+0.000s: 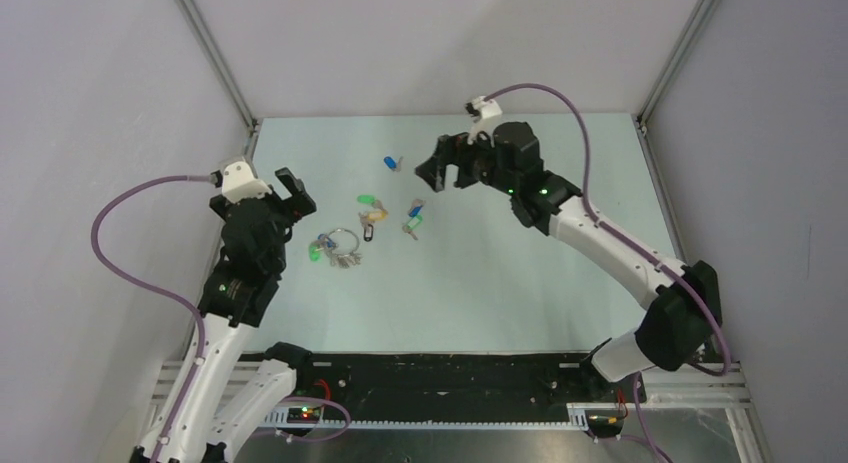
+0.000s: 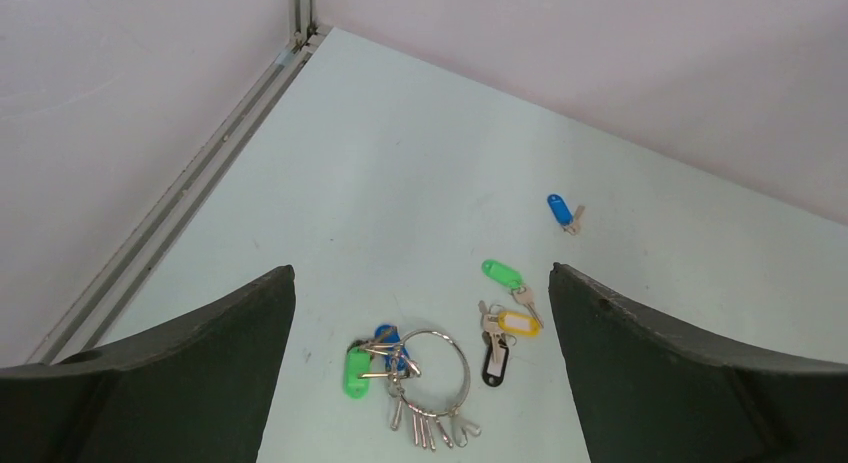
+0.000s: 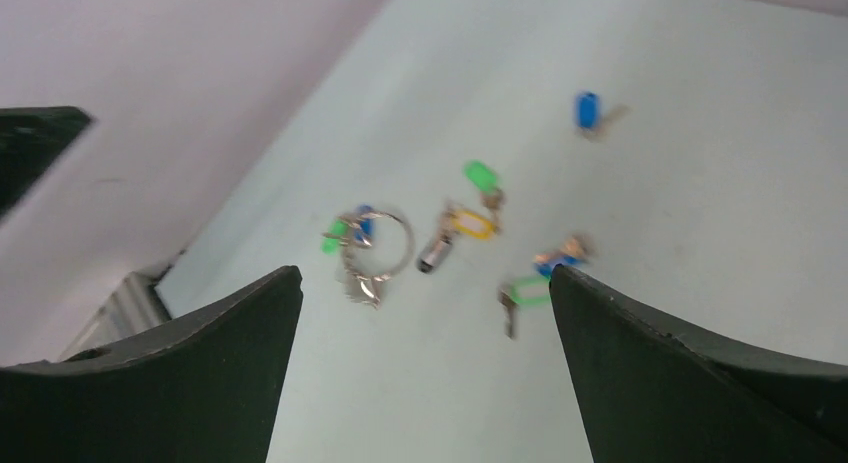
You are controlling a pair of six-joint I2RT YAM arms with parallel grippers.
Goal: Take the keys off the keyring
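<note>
Both tools are spread, pinching nothing. The left tool [image 1: 293, 191] hovers with the keyring [image 2: 430, 332] just below and ahead of its fingers, flat on the counter [image 2: 400, 163], with a bunch of keys [image 2: 430, 428] on it. The right tool [image 1: 437, 163] hangs raised, well apart from the ring, with loose keys [image 3: 530, 283] lying ahead of it. I'd judge we're between removals. Next, one tool must pin the ring while the other works a key round the split. I can read no writing anywhere.

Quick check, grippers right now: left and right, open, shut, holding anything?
Left gripper: open, holding nothing.
Right gripper: open, holding nothing.
</note>
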